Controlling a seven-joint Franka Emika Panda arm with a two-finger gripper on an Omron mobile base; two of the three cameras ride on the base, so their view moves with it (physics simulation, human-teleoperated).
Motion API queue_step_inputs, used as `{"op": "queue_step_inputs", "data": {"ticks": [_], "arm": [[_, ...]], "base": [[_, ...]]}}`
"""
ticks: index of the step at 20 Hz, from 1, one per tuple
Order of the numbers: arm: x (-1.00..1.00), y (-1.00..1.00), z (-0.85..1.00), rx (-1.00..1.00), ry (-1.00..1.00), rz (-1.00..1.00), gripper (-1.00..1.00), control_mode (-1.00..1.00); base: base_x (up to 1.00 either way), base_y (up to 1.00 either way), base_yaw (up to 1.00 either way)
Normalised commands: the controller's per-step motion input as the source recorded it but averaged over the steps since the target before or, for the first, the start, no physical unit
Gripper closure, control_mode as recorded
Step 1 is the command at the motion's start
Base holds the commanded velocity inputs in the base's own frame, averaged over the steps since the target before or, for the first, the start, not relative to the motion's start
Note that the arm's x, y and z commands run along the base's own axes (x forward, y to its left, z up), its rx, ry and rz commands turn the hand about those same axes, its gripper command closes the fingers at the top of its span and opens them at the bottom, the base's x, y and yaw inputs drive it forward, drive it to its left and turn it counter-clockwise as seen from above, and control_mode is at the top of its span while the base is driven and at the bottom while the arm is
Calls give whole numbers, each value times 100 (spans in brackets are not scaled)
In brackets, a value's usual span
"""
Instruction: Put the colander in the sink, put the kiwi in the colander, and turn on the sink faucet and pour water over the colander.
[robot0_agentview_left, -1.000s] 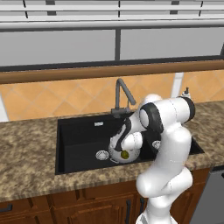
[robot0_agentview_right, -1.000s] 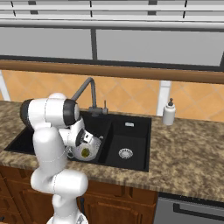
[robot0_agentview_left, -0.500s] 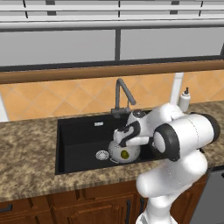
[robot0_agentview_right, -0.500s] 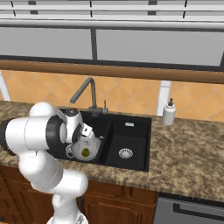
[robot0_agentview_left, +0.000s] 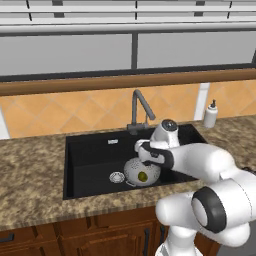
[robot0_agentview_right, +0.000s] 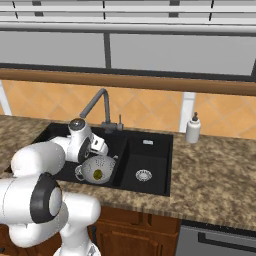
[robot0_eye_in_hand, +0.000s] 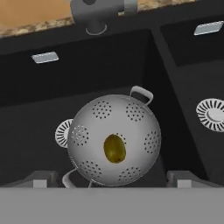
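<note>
- The small yellowish-green oval kiwi (robot0_eye_in_hand: 114, 148) lies in the round perforated metal colander (robot0_eye_in_hand: 94, 131).
- The colander sits in the black double-basin sink's (robot0_agentview_left: 90, 150) larger left basin, beside its round steel drain strainer (robot0_agentview_left: 116, 176).
- The dark angular faucet (robot0_agentview_left: 137, 107) stands behind the sink.

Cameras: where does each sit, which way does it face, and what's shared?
Left base view: behind the arm on its left, looking forward and down at the sink; the arm fills the lower right, reaching over the colander.
Right base view: behind on the right, same sink; the arm at lower left.
Hand view: on the hand, looking down into the left basin at the kiwi in the colander; fingers at the bottom.
Shared: colander, kiwi, faucet in all three.
</note>
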Motion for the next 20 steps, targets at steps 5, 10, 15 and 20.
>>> {"op": "queue_step_inputs", "data": {"ticks": [5,10,15,20], "arm": [[-11,-11,68,0,-13,0,-100,-100],[-2,-34,41,0,-17,0,-100,-100],[0,-38,19,0,-29,0,-100,-100],[0,-24,19,0,-39,0,-100,-100]], "base": [[0,0,0],[0,0,0],[0,0,0],[0,0,0]]}}
